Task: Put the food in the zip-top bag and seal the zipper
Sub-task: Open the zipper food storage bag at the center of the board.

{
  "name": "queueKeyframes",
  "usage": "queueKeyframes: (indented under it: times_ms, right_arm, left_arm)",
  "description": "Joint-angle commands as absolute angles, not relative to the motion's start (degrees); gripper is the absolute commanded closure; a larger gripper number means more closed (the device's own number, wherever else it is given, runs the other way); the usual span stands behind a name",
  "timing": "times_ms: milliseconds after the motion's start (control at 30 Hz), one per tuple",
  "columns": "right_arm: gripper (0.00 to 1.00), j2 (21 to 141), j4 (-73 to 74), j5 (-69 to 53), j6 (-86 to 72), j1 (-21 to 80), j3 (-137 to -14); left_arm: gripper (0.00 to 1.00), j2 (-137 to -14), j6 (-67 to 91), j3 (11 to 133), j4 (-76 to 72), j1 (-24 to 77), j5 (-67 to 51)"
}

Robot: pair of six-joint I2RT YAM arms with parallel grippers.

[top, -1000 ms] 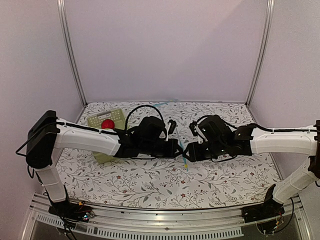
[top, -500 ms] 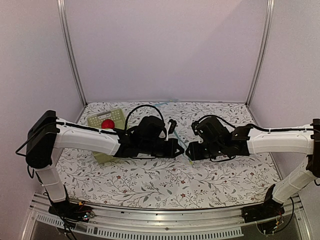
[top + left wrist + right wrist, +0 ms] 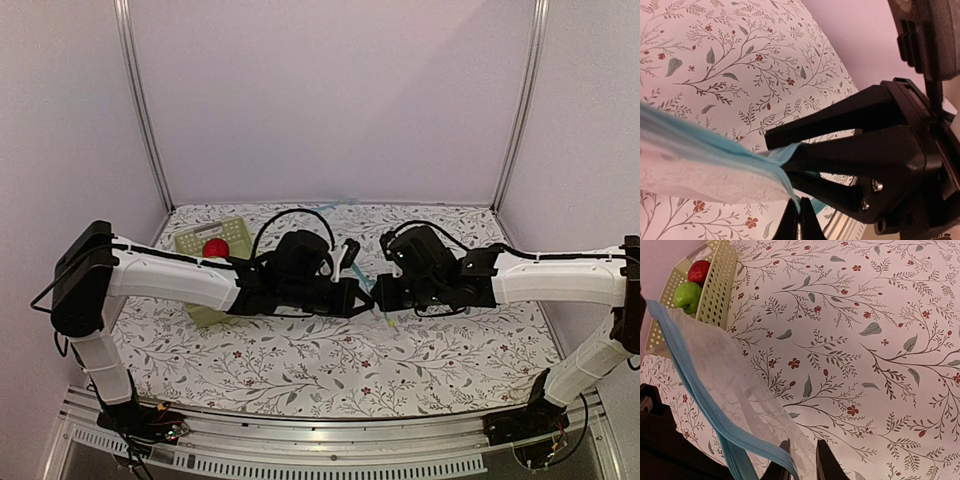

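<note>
The clear zip-top bag point(image 3: 735, 385) hangs between my two grippers over the middle of the table. Its blue zipper point(image 3: 690, 370) runs along the mouth. My left gripper point(image 3: 800, 222) is shut on the zipper point(image 3: 715, 145) at one end of the bag point(image 3: 700, 175). My right gripper point(image 3: 805, 465) stands open by a narrow gap, with the bag's film edge and zipper corner between its fingers. From above, the left gripper point(image 3: 356, 296) and the right gripper point(image 3: 384, 298) almost meet. A red apple point(image 3: 699, 271) and a green apple point(image 3: 687, 294) lie in the basket point(image 3: 717, 287).
The pale green perforated basket point(image 3: 232, 234) sits at the back left of the floral-patterned table, with the red apple point(image 3: 215, 247) showing in it. Metal posts and pale walls close in the sides and the back.
My right gripper has moved slightly back, close to the left gripper, and its jaws have narrowed around the bag's edge. The left arm has stayed put.
</note>
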State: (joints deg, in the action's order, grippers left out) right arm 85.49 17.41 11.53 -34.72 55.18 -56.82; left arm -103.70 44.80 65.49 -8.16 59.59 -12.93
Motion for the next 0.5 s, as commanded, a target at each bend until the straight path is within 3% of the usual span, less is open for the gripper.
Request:
queueKeyframes:
  times_ms: [0, 200, 467]
  right_arm:
    - [0.86, 85.8, 16.5, 15.3, -35.8, 55.5, -57.8]
    - [0.96, 84.3, 17.4, 19.5, -40.3, 55.5, -56.3]
    - [1.00, 84.0, 18.7, 20.3, -44.1, 54.7, -55.8]
  left_arm:
    - [1.00, -100.3, 42.6, 63.7, -5.7, 59.3, -11.8]
    - [1.00, -97.0, 44.6, 60.1, -1.7, 59.0, -4.0]
    - [1.00, -95.7, 49.1, 56.9, -2.1, 58.2, -0.6]
